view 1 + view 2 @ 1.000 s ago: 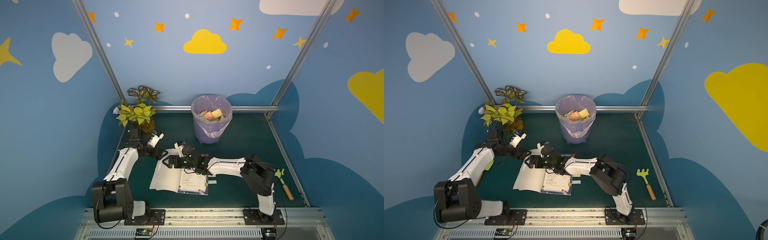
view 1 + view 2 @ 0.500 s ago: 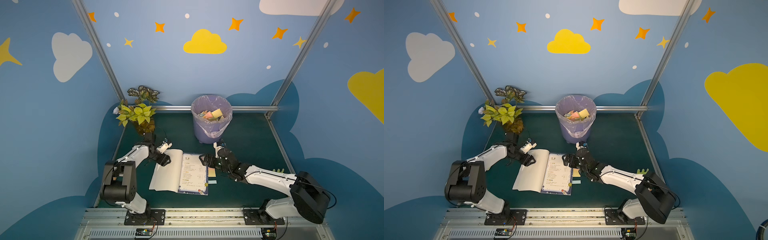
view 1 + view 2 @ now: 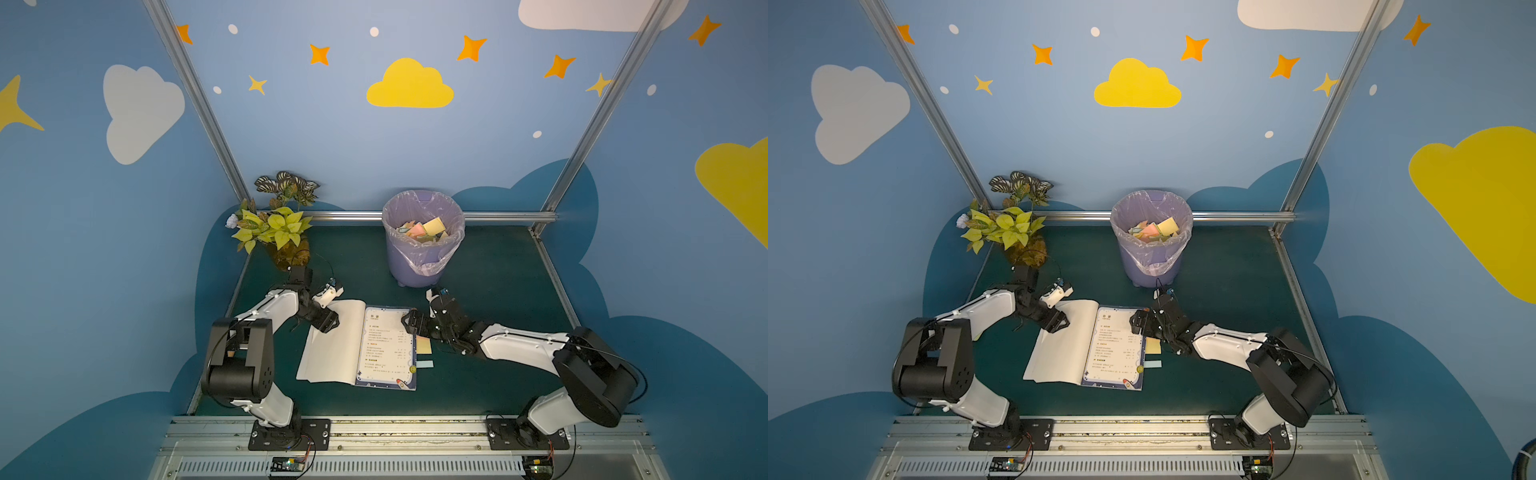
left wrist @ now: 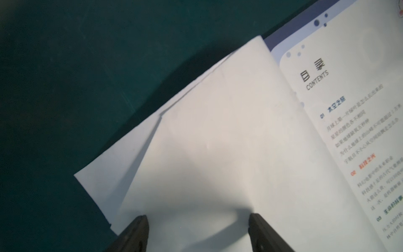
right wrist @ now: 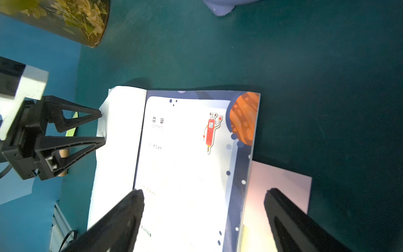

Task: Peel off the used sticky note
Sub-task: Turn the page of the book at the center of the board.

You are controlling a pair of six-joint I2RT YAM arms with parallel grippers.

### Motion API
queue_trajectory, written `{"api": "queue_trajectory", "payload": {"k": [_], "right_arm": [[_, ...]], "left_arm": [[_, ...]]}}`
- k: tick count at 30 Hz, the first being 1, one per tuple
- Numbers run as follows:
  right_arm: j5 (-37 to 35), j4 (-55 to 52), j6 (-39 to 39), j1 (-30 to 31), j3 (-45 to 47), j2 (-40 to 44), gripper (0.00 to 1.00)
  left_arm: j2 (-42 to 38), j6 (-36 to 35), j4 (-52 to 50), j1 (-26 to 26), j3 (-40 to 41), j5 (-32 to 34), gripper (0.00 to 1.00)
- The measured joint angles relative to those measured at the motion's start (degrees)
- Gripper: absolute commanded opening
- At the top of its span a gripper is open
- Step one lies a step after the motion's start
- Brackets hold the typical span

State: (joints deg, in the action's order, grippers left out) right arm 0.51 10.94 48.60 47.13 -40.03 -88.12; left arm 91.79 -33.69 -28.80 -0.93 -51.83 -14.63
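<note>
Right gripper (image 5: 205, 192): jaws spread wide, gripping nothing. One finger (image 5: 130, 209) sits over the printed page of the open book (image 3: 386, 349). The other finger (image 5: 283, 209) sits over the pink sticky note (image 5: 281, 183), which projects past the book's outer edge beneath this gripper. A pale strip (image 3: 424, 364) projects from the same edge, nearer the arm's base.

Left gripper (image 4: 197, 218): jaws apart, empty, tips at the edge of the blank page, across the book from the right gripper.

The lined bin (image 3: 422, 257) stands ahead of the right gripper, apart from it.
</note>
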Motion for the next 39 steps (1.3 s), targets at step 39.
{"api": "queue_trajectory", "payload": {"k": [39], "right_arm": [[-0.1,0.7,0.5,9.2,-6.3,-4.0,0.90]], "left_arm": [[0.1,-1.7,1.0,-1.8,0.7,4.0,0.73]]}}
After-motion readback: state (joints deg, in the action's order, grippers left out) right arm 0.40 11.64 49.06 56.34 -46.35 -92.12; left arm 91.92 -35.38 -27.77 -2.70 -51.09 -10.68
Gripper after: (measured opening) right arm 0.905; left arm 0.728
